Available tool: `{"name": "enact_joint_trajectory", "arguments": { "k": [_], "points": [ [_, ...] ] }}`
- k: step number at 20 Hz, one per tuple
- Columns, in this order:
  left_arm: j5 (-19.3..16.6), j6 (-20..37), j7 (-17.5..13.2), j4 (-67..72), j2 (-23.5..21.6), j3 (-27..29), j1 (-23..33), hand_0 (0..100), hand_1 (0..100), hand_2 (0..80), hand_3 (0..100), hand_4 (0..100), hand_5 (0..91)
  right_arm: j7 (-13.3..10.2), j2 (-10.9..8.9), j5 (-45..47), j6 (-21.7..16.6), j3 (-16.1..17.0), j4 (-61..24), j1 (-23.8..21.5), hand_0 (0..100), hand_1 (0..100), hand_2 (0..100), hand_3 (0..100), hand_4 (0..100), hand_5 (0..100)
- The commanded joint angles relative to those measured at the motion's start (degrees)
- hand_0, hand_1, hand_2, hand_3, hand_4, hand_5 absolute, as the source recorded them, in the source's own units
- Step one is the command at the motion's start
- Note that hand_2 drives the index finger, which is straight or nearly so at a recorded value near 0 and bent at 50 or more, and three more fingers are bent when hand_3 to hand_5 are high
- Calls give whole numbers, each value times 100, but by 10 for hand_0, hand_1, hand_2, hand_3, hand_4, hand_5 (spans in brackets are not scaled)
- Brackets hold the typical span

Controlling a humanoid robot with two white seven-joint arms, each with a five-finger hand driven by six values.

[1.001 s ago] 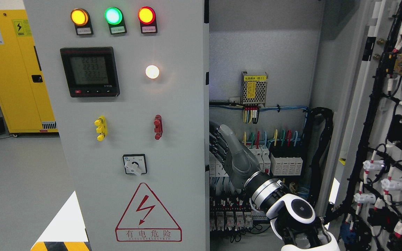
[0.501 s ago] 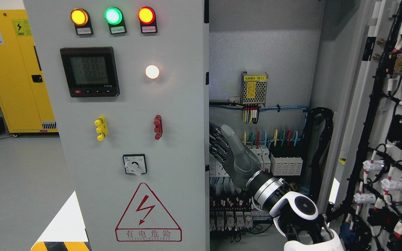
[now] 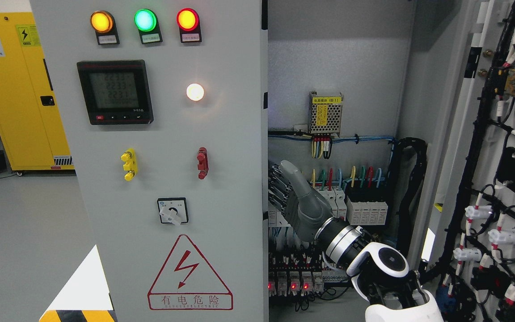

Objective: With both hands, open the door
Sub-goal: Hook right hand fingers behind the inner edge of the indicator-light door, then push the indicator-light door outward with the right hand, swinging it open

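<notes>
The grey left door (image 3: pixel 221 134) of the electrical cabinet stands shut, with four lit lamps, a meter and a rotary switch on its face. The right door (image 3: pixel 508 134) is swung wide open at the picture's right, its wired inner side showing. My right hand (image 3: pixel 280 188) reaches in from the lower right into the open cabinet. Its fingers (image 3: pixel 275 185) are extended and lie right at the left door's inner edge, holding nothing. Whether they touch the edge I cannot tell. My left arm is out of view.
Inside the cabinet are a power supply (image 3: pixel 325 114), breakers with coloured wires (image 3: pixel 365 210), relays (image 3: pixel 293 281) low down and a black cable conduit (image 3: pixel 411 179). A yellow cabinet (image 3: pixel 16 89) stands at the far left.
My right hand has stayed at the left door's edge; the wrist has shifted slightly right and up. Red lights now glow on the relays at the bottom.
</notes>
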State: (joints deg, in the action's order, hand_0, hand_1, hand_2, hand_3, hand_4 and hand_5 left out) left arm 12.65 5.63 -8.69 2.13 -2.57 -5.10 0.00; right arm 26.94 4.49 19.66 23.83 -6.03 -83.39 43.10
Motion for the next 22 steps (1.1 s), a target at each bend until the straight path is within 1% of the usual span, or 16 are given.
{"name": "enact_joint_trajectory", "arguments": {
  "k": [1,3,8,10,11,13,14,22],
  "points": [
    [0,0,-1,-2,-6,0,53,0,0,0,0,0,0,4,-9,442,121,32,95,23,201,122,0,0,0,0],
    [0,0,-1,-2,-6,0,53,0,0,0,0,0,0,4,-18,433,104,32,104,23,201,123,0,0,0,0],
    [0,0,-1,-2,-15,0,53,0,0,0,0,0,0,4,-27,451,60,23,131,198,201,122,0,0,0,0],
    [0,9,-1,-2,-15,0,53,0,0,0,0,0,0,22,-62,451,51,6,130,207,201,123,0,0,0,0],
    [0,0,-1,-2,-15,0,53,0,0,0,0,0,0,100,-62,451,43,-3,122,199,201,123,0,0,0,0],
    [0,9,-1,-2,-15,0,53,0,0,0,0,0,0,346,-71,416,42,-30,122,198,201,122,0,0,0,0],
    [0,0,-1,-2,-15,0,53,0,0,0,0,0,0,399,-71,398,42,-21,130,207,201,122,0,0,0,0],
    [0,0,-1,-2,-15,0,53,0,0,0,0,0,0,409,-80,389,69,-21,324,260,201,123,0,0,0,0]
  ]
}}
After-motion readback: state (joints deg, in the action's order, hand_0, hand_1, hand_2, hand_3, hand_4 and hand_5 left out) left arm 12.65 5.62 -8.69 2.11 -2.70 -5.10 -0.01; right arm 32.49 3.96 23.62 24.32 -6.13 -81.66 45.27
